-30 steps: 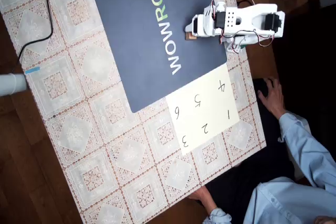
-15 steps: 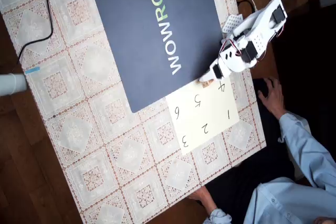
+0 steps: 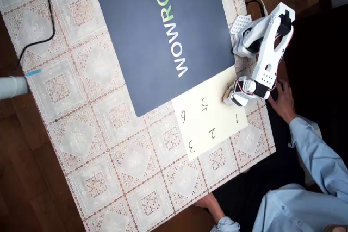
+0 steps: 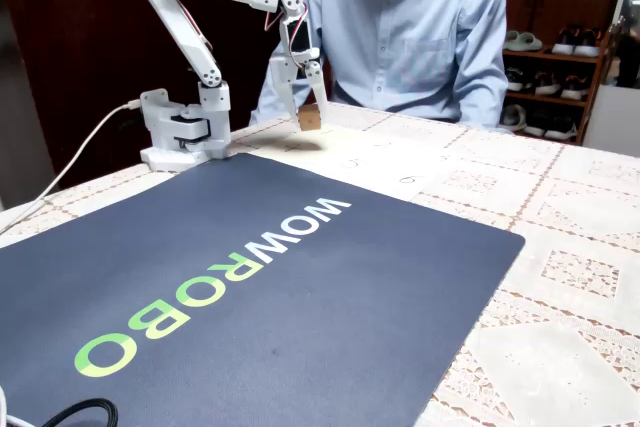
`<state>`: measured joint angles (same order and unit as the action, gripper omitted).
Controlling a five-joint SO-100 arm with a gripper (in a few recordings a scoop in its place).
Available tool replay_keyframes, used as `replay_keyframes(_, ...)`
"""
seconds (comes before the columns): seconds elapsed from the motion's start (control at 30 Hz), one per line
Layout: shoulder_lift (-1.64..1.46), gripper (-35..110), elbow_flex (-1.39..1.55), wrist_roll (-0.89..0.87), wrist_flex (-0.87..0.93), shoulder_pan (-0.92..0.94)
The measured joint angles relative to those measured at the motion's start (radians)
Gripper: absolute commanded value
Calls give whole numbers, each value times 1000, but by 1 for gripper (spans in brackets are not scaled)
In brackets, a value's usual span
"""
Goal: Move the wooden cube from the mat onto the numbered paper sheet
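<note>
- The gripper hung above the numbered paper sheet, its two white fingers closed around the wooden cube – the cube was off the surface, with a faint shadow on the paper under it in the fixed view.
- In the overhead view the gripper sat over the sheet's upper right part, near where the handwritten 4 would be (the arm covered that digit), well clear of the mat.
- The cube looked light and rigid, so I judged a modest squeeze enough; its flat, smooth wooden faces could slip if the fingers met it on a corner, so two opposite faces seemed the place to hold – as the fingers appeared to do.
- Being so small, it would likely bounce or tumble if dropped from height; lowering close to the paper before letting go seemed wise.
- A person in a light blue shirt sat behind the lace tablecloth.
</note>
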<state>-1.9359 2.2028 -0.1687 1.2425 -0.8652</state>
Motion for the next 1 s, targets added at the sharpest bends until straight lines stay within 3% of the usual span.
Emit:
replay_keyframes(0.47, 15, 0, 80, -11, -2, -23)
replay_keyframes(0.67, 15, 33, 97, 15, -20, -6)
replay_keyframes(1.0, -6, 36, 100, 9, 2, 9)
